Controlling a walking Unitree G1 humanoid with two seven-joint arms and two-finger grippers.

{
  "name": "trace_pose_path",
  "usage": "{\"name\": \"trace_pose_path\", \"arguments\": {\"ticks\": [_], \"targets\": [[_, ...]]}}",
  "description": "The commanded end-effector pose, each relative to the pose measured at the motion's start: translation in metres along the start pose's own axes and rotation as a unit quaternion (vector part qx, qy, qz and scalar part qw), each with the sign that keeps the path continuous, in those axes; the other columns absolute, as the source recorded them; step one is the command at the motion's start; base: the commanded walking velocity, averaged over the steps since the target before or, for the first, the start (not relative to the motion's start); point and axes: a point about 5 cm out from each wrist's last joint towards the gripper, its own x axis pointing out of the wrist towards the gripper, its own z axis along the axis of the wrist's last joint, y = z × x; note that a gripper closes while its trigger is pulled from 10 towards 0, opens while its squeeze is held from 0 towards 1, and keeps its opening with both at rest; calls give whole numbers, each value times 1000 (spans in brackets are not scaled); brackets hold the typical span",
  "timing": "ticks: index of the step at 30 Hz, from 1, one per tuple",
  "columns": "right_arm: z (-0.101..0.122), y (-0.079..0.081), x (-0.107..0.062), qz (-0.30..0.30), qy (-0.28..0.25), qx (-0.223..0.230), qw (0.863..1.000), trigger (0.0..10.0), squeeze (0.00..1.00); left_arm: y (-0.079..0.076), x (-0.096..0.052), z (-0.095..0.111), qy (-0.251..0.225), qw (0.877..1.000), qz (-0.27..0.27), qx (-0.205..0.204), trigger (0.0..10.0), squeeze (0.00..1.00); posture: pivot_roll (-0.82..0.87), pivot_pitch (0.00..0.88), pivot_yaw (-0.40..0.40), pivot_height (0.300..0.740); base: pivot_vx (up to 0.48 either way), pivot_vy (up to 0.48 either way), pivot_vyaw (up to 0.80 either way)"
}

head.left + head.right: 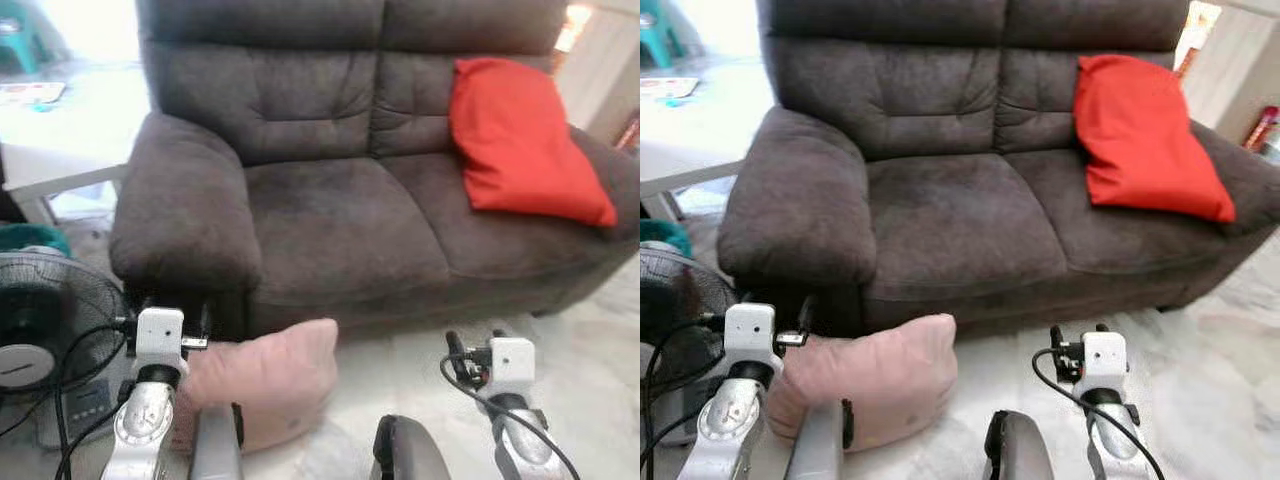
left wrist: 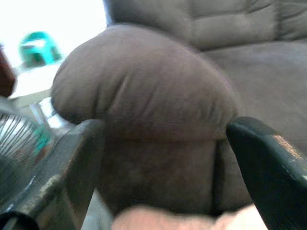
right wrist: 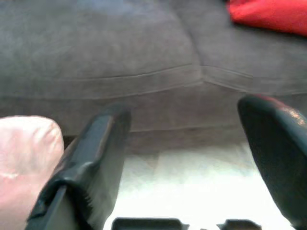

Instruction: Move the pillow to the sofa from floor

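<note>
- A dark grey sofa (image 1: 340, 190) spans the scene, two seats wide, with a plump armrest on the robot's left.
- A red cushion (image 1: 520, 140) leans against the backrest on the right-hand seat.
- The pink pillow (image 1: 265, 385) lies on the pale floor (image 1: 600, 340), against the sofa's front, below the left armrest.
- A black fan (image 1: 45, 340) stands on the floor to the left — cables trail from it.
- The left gripper (image 2: 163, 163) hovers just above the pillow's left end, fingers spread wide, holding nothing.
- The right gripper (image 3: 192, 158) hangs over bare floor, apart from the pillow — fingers wide too, and empty.
</note>
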Motion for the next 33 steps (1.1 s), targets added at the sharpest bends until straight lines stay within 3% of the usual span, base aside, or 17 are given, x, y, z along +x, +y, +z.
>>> {"name": "trace_pose_path", "arguments": {"ticks": [1,4,20,33], "targets": [[-2,4,0,9,3,1,1000,10000,0,-1,-3,-10,28,1000,-2,-1,10000,0,171,0,-109,525,0,0,0],[-2,5,-1,12,3,-8,1000,10000,0,-1,-3,-13,36,999,1,-13,10000,0,169,0,-109,525,0,0,0],[-8,4,-2,13,15,-5,1000,10000,0,0,-2,-18,54,998,5,-26,10000,0,173,0,-108,525,0,0,800],[-19,1,-6,4,39,-3,999,10000,0,-6,-2,-19,53,998,-32,-25,10000,0,174,0,-104,525,0,0,0]]}}
